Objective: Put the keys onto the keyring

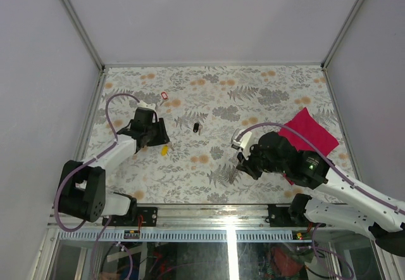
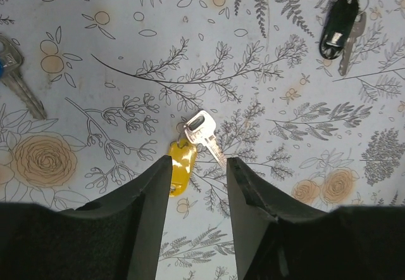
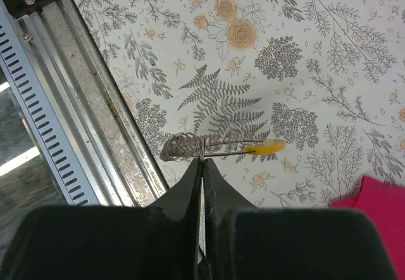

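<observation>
Above the floral table (image 1: 266,83), near its front rail, my right pincer (image 3: 202,164) is clenched on the keyring (image 3: 183,147). My left pincer (image 2: 198,161) hangs released over the yellow key (image 2: 180,164). I judge the pickup is not yet in hand; next I must descend and pinch its head.

Four keys were in view: one yellow-tagged key (image 2: 202,128), one black-tagged key (image 2: 336,26), one blue-headed key (image 2: 16,77) and one red-tagged key (image 1: 164,95). There was a single wire keyring (image 3: 187,147) bearing one small yellow piece (image 3: 266,146), along with one magenta cloth (image 1: 310,131) and one floral-patterned table (image 1: 209,166). Two robot arms were counted, each with one two-finger gripper, the left gripper (image 2: 198,161) and the right gripper (image 3: 202,166), four fingers in all.
</observation>
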